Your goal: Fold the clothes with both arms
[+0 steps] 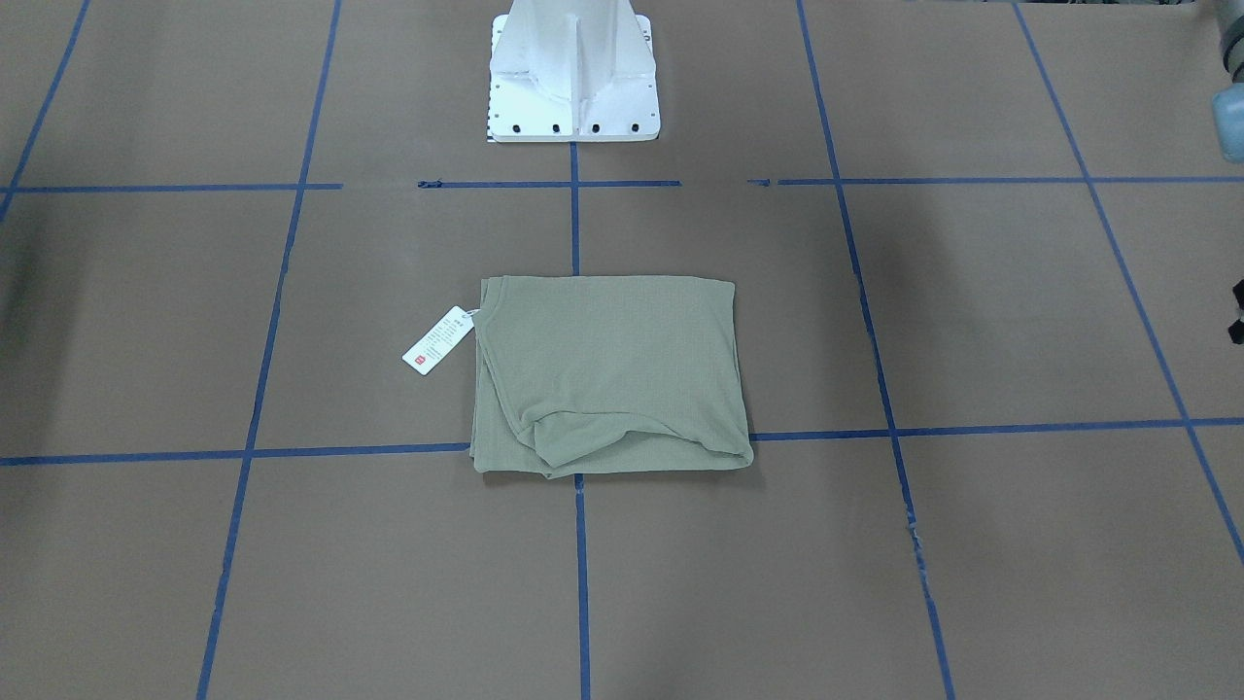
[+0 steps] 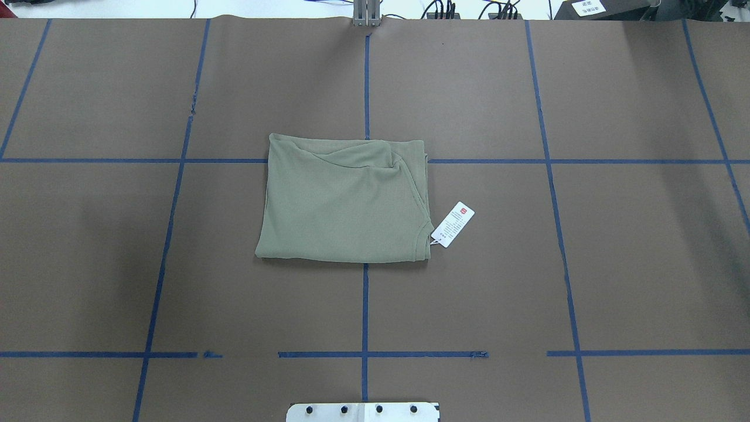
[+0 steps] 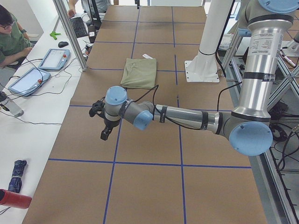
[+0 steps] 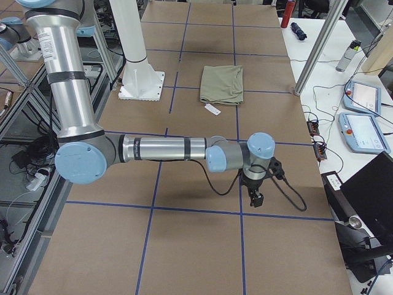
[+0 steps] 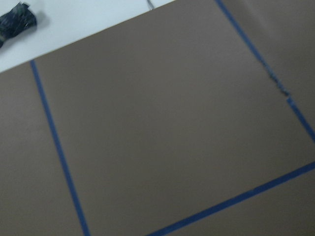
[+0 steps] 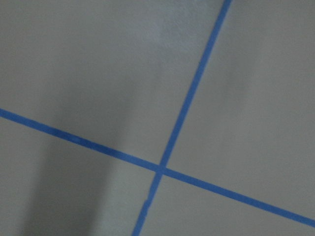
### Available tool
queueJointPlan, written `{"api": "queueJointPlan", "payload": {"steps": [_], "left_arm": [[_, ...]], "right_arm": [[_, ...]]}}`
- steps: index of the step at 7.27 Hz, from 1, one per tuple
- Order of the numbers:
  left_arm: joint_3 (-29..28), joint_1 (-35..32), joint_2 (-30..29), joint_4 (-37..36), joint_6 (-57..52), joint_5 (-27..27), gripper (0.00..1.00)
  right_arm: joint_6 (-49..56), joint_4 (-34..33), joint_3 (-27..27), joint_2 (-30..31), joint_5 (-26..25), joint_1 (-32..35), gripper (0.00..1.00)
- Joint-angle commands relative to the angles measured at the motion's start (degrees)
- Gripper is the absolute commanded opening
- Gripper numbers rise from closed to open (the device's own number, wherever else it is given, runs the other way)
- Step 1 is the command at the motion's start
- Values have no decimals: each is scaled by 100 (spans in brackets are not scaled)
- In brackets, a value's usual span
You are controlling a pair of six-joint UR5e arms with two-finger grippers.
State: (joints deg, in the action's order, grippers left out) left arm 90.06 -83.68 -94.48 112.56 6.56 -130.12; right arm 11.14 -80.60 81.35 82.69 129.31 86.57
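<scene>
The shirt (image 2: 345, 199) lies folded into a soft, near-square pad just above the middle of the overhead view. It is a fine ribbed knit, sage green, flat over most of its face. Loose curved folds gather along its top edge, toward the upper right corner. Its tag (image 2: 453, 224), a white paper oblong with a small red mark, lies tilted on the table (image 2: 615, 264) just beside the shirt's lower right corner. The table is covered in matt brown paper, marked into squares by blue tape (image 2: 365, 310), and the tape is frayed in places.

In the front-facing view the white metal base (image 1: 573, 78) stands at top centre, well apart from the shirt.

Both arms are away from the cloth. In the left side view the left arm (image 3: 182, 116) (smooth silver tube, pale blue caps) reaches low over bare paper in the middle of the frame. The left gripper (image 3: 103, 130) points down, and its jaws stand wide open. In the right side view the right arm (image 4: 159, 149) does likewise. The right gripper (image 4: 255, 196) hangs black below it, jaws equally wide open.
</scene>
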Motion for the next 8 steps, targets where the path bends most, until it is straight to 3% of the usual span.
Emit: {"api": "queueJointPlan", "payload": {"steps": [1,2,3,8], "left_arm": [[-147,-464,-17,-1185,-641,-40,100],[-103,-673,-27,-1914,-1430,-48,100],[-42,-754,-140,-2565,-1551,-48,100],[161,-808,78,-2660,-1473,22,100]], "right_arm": [[90,-215,56,266,226,561,100],[90,-1002,430,196,227,641,100],[99,-1375,764,291,227,642,100],[90,-1300,864,511,315,642,100]]}}
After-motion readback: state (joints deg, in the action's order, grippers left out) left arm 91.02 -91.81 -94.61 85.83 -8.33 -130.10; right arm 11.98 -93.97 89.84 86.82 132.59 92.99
